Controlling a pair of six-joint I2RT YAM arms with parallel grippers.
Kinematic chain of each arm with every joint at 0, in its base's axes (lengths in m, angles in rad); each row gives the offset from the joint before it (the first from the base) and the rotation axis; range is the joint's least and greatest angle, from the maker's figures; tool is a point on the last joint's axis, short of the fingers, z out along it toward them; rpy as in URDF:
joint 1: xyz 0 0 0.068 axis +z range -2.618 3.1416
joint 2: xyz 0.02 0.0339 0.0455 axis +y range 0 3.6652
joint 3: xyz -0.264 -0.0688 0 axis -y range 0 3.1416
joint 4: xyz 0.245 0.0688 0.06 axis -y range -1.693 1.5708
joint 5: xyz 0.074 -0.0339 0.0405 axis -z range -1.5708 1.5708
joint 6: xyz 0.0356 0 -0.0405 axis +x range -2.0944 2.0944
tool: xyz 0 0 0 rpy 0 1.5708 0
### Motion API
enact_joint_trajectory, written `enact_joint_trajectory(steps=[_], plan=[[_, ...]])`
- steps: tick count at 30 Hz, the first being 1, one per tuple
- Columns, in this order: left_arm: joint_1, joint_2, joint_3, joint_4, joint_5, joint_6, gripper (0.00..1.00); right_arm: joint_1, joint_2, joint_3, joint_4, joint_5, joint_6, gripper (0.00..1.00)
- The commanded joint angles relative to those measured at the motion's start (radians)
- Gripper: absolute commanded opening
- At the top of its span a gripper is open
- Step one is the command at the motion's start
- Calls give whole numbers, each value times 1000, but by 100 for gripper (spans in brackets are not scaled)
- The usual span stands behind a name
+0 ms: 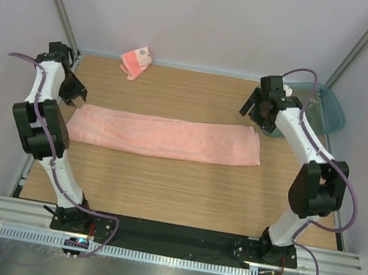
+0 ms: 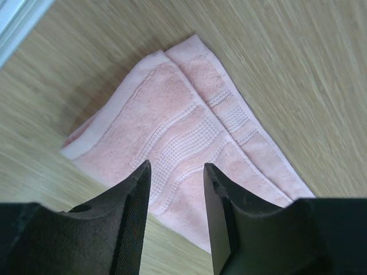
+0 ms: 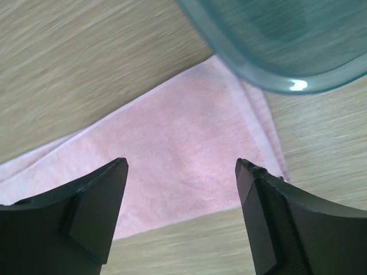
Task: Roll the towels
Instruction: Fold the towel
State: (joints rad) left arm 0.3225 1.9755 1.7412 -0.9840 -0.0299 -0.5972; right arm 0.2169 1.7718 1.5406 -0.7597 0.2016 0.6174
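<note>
The larger plain pink towel point(image 1: 166, 137) lies folded into a long strip across the wooden table. The smaller striped towel with a white round mark point(image 1: 136, 62) lies crumpled at the back edge. My left gripper point(image 1: 75, 95) hovers open and empty over the strip's left end point(image 2: 172, 132), where woven bands show. My right gripper point(image 1: 257, 115) hovers open and empty over the strip's right end point(image 3: 183, 154). Neither gripper touches the cloth.
A clear teal plastic bin point(image 1: 328, 109) stands at the back right; its rim point(image 3: 275, 51) shows just beyond the towel's right end in the right wrist view. The table's left edge point(image 2: 17, 23) runs close to the left gripper.
</note>
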Motion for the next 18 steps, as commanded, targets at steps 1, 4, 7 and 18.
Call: enact_joint_trajectory(steps=[1,4,7,18], plan=[[-10,-195,-127,-6,-84,-25,43,106,-155,-117,133,-19,-57,81],[-10,-298,-315,66,-42,-55,41,160,-131,-192,266,-244,-70,71],[-8,-345,-481,125,16,-88,40,170,-30,-168,309,-430,-74,59],[-14,-245,-540,206,0,-139,38,110,184,-183,364,-478,-73,44]])
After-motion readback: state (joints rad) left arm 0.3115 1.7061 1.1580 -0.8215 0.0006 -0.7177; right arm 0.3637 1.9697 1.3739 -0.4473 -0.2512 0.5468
